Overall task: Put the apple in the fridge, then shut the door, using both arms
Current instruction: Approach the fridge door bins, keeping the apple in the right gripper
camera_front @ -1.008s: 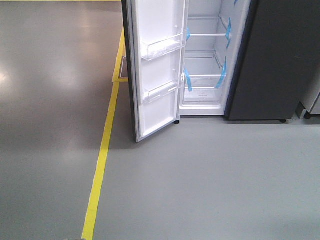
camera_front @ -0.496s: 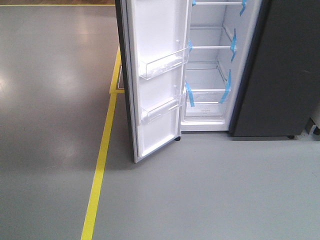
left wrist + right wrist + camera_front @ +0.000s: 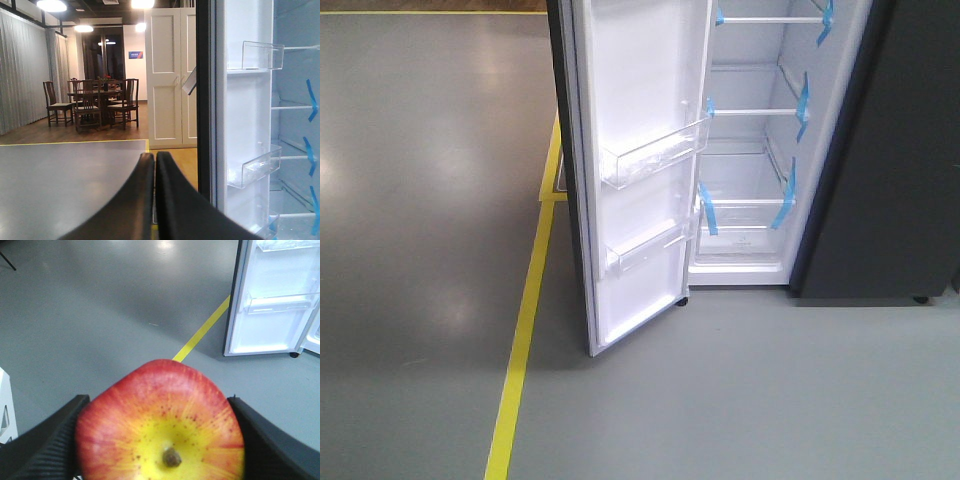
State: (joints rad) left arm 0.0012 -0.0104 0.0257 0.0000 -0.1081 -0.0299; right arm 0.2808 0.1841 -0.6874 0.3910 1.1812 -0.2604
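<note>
apple (image 3: 160, 420) only in right wrist view

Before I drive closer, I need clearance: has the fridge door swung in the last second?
No. The door holds its angle against the fridge; both simply sit lower in frame together.

On my left wrist feed, the left gripper (image 3: 154, 159) appears as two smooth black fingers (image 3: 125, 210). They are broad at the base, curve upward and narrow to rounded tips, with a dull sheen along their inner edges. On my right wrist feed, the right gripper (image 3: 157, 401) shows two dark fingers. One finger (image 3: 47, 445) has fine diagonal ribbing across its pad, while the other finger (image 3: 272, 445) looks plain charcoal grey with a paler edge.
</note>
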